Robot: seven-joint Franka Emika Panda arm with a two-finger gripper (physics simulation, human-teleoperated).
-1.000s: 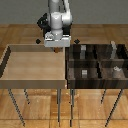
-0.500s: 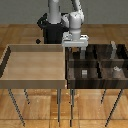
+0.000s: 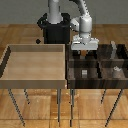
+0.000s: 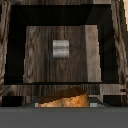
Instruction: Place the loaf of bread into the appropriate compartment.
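Note:
My gripper hangs over the back-left part of the dark compartment box, on the exterior view's right. It is shut on the loaf of bread, an orange-brown block that shows plainly between the fingers. In the wrist view the bread sits in the gripper, held above a dark wooden compartment. A small grey block lies in the middle of that compartment.
A light wooden tray stands on the exterior view's left, beside the compartment box. Small grey blocks lie in other compartments. Both containers stand on thin metal legs. The robot's dark base is behind them.
The gripper has moved toward the exterior view's right, from the light tray's back edge to above the dark compartment box, with the bread still in it.

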